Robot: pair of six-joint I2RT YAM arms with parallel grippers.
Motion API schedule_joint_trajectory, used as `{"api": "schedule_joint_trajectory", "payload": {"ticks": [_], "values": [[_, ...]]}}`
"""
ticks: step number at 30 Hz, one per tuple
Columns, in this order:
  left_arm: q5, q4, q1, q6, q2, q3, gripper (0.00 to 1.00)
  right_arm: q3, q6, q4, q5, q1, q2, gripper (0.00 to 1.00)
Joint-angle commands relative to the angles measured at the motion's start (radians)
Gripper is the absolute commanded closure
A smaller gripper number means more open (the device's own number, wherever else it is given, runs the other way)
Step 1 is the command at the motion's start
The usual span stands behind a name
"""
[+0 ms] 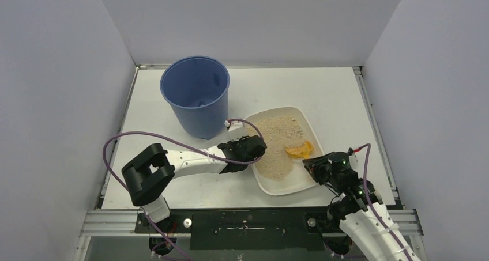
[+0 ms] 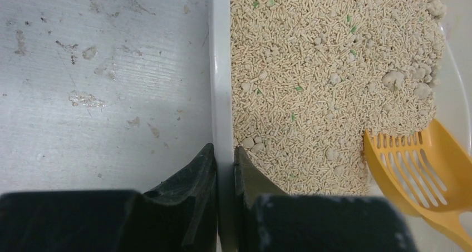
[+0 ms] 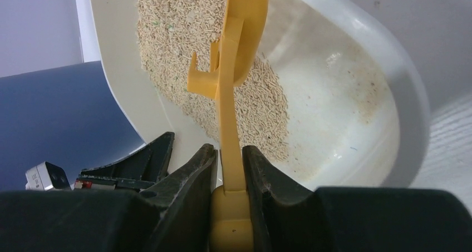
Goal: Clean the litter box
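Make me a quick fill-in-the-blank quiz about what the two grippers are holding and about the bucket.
The left gripper is shut on the ___ of the litter box.
The right gripper holds the yellow scoop by its ___.
The bucket is coloured ___.
Missing words: rim, handle, blue.

glossy white plastic litter box [image 2: 221,68] w/ rough tan granules [image 2: 311,68]; smooth yellow plastic scoop [image 2: 423,168].

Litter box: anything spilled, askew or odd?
No spill seen. The litter box sits skewed to the table edges, its litter heaped toward the left and far side, leaving the near right corner bare. The left gripper pinches its left rim; the table beside it is smudged.
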Motion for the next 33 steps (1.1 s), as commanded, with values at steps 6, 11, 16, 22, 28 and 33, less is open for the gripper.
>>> {"api": "schedule_joint_trajectory", "payload": {"ticks": [6, 11, 16, 22, 28, 33], "values": [[0.097, 0.087, -0.009, 0.157, -0.098, -0.031, 1.00, -0.086, -0.110, 0.233, 0.017, -0.126, 0.185, 1.00], [0.121, 0.092, -0.014, 0.207, -0.130, -0.047, 1.00, -0.173, -0.263, 0.455, -0.162, -0.300, 0.277, 1.00], [0.110, 0.062, -0.049, 0.303, -0.129, -0.009, 1.00, -0.244, -0.315, 0.690, -0.241, -0.375, 0.407, 1.00], [0.055, 0.111, -0.113, 0.422, -0.147, -0.002, 1.00, -0.262, -0.329, 0.938, -0.239, -0.378, 0.595, 1.00], [-0.037, 0.176, -0.168, 0.562, -0.188, -0.038, 1.00, -0.312, -0.390, 1.176, -0.282, -0.413, 0.687, 1.00], [-0.016, 0.249, -0.168, 0.624, -0.228, -0.087, 1.00, -0.366, -0.479, 1.389, -0.380, -0.456, 0.729, 1.00]]}}
